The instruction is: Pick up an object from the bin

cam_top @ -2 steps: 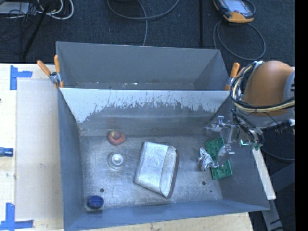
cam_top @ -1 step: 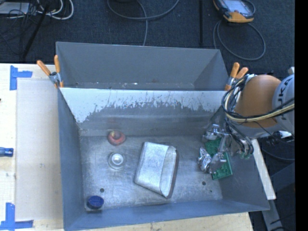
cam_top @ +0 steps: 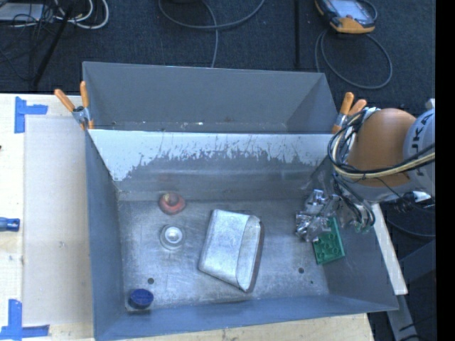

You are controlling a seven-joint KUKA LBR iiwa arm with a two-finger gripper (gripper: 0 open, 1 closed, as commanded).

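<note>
Gripper (cam_top: 311, 219) low at right side of grey metal bin (cam_top: 213, 112), close by right wall; whether apart or together, cannot tell. Small flat green board-like piece (cam_top: 328, 247) lies just beside it, on near side. Step, as I judge: positioning, grasp not yet made. Next move calls for centring on green piece, closing, lifting clear of wall. Crumpled silver-grey pouch (cam_top: 231, 249) mid-floor, well apart to left.
</note>
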